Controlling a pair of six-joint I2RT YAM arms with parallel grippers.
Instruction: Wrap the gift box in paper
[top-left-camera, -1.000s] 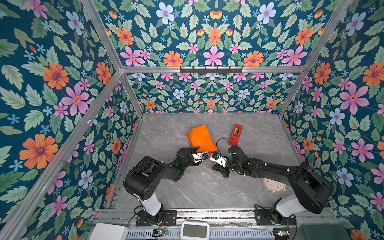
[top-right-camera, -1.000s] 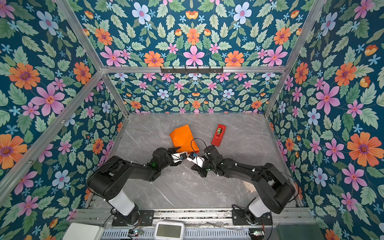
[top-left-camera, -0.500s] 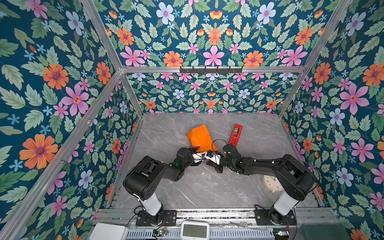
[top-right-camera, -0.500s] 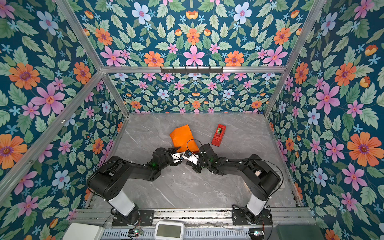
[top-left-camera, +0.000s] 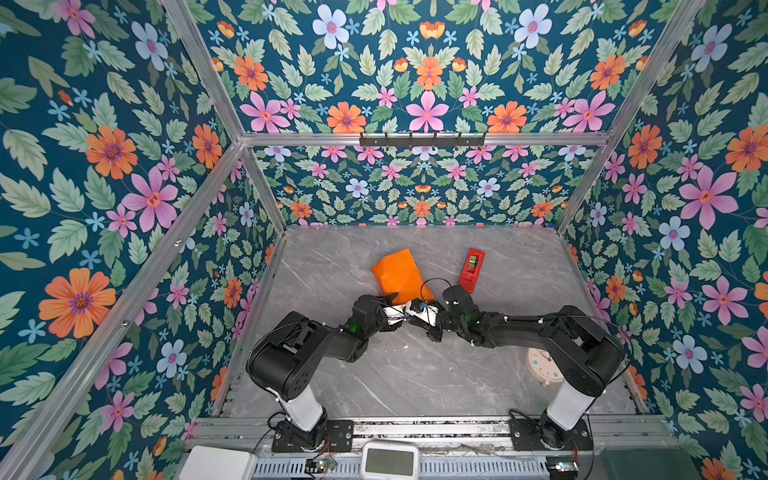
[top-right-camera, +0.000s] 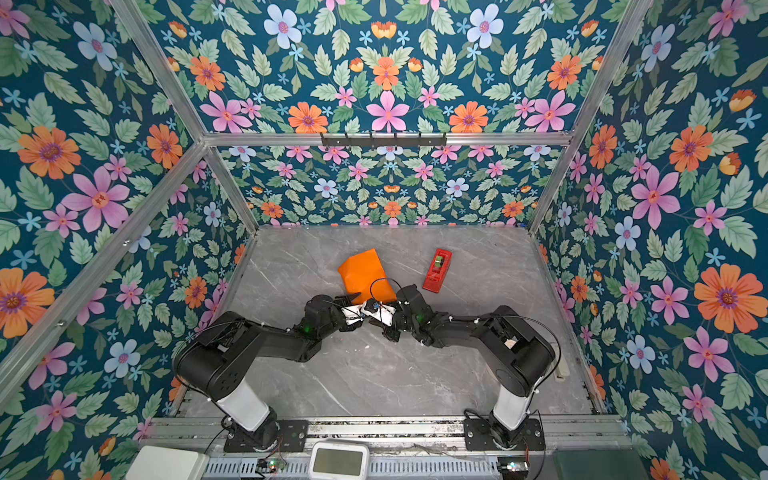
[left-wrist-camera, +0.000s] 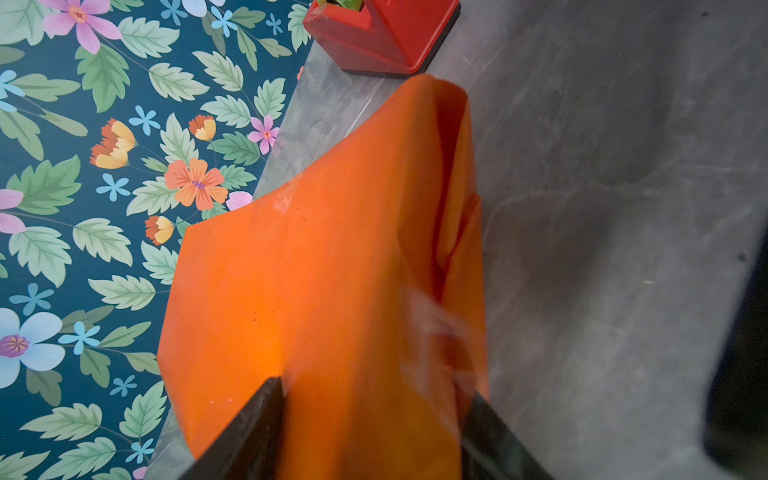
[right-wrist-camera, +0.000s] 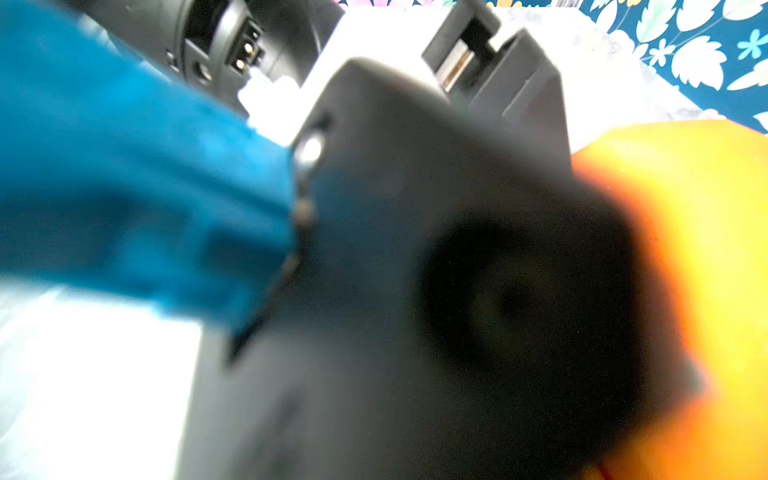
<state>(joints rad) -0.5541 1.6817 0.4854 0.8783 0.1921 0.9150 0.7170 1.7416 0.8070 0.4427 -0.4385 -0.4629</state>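
The left gripper (left-wrist-camera: 374, 392) is part open at the near end of the orange-faced paper (left-wrist-camera: 316, 266) on the table (top-left-camera: 415, 382), with the right gripper (top-left-camera: 417, 311) held shut just beside it. The gift box is covered in both top views. A blurred blue surface (right-wrist-camera: 137, 187) is shown only in the right wrist view, and the red tape dispenser (top-left-camera: 471, 269) is seen near the paper.

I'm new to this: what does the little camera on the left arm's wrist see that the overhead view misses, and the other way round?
Only the left wrist view: the orange paper's end folds close up, with the left claw's fingers on either side of it. Only a top view: both whole arms, the right claw closed beside the left one, and a pale clock partly hidden under the right arm. Both: the paper, the red tape dispenser, the grey table and flowered walls.
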